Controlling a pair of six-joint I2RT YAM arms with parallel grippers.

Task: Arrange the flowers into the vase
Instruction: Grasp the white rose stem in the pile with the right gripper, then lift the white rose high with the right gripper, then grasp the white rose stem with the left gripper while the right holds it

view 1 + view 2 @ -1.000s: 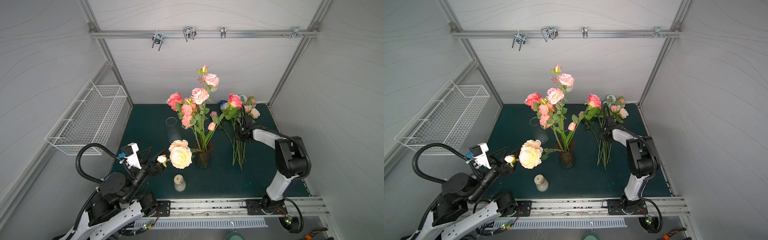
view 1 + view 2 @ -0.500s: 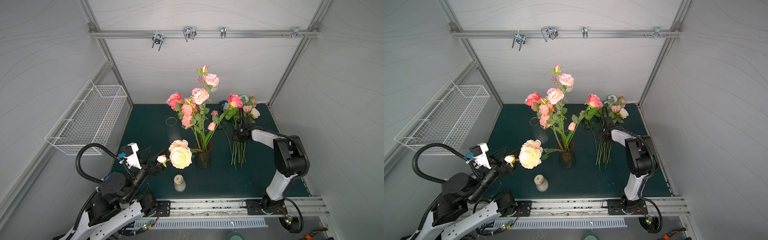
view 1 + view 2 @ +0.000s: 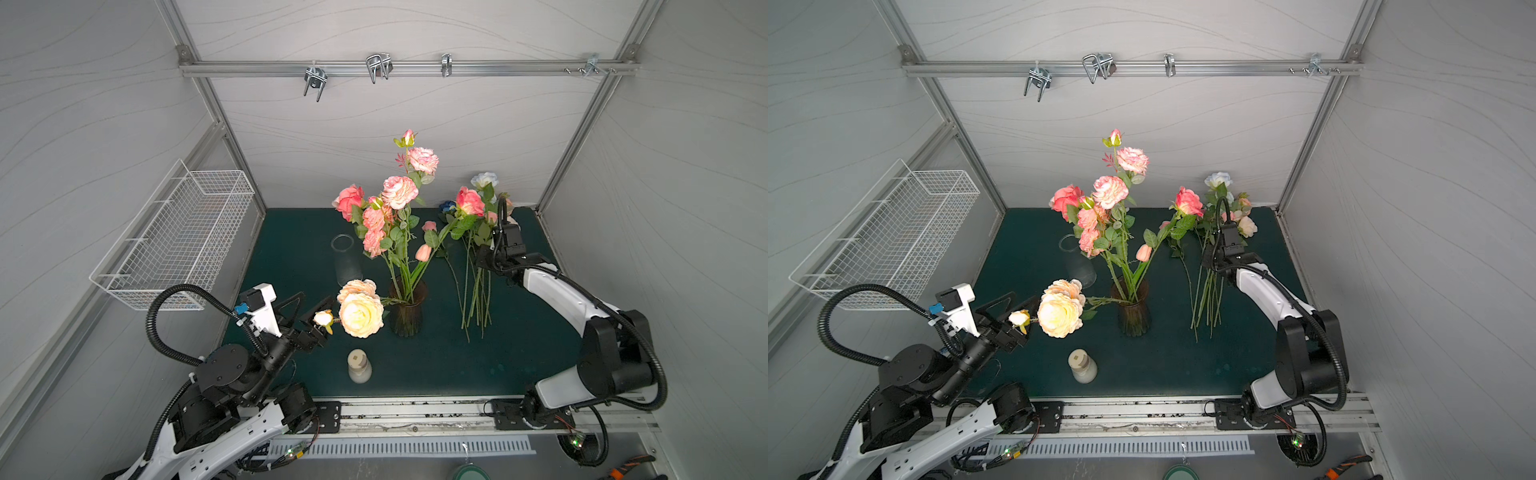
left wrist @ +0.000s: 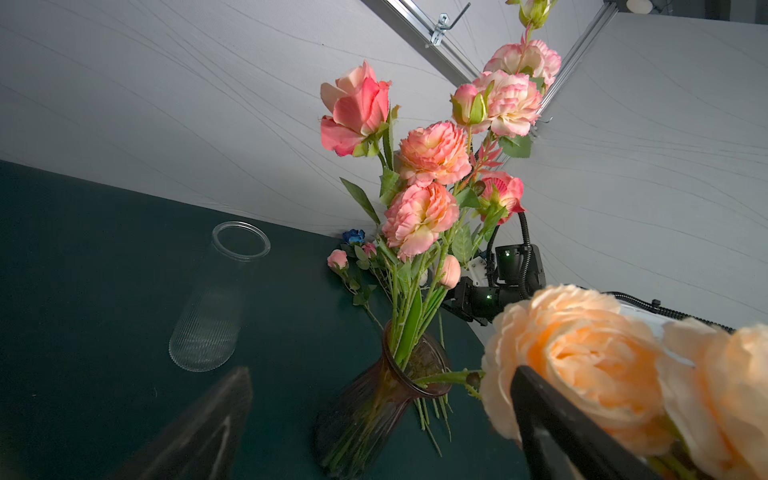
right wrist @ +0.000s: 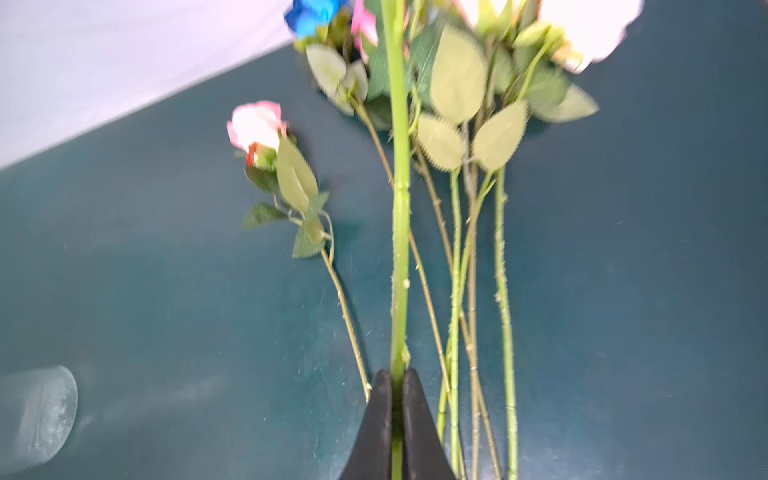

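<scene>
**A robot test cell in a lab**

A closed booth is formed by grey wall panels (image 3: 104, 104) set in an aluminium frame (image 3: 249, 70). A left robot arm (image 3: 224, 370) and a right robot arm (image 3: 552, 291) are bolted to a metal rail (image 3: 415, 409) at the front of a dark green counter (image 3: 291, 257). A wire basket (image 3: 178, 232) is hung on one wall, and a slotted cable duct (image 3: 399, 448) is fixed below the rail.

Vase (image 3: 1133, 311) partly filled so far
Pink blooms (image 3: 1109, 192) stand in it on the bench (image 3: 1025, 249); loose flowers (image 3: 1204, 291) lie beside it, right gripper (image 3: 1209, 259) down among their stems, left gripper (image 3: 1030, 318) spread wide by a cream bloom (image 3: 1059, 314).
</scene>
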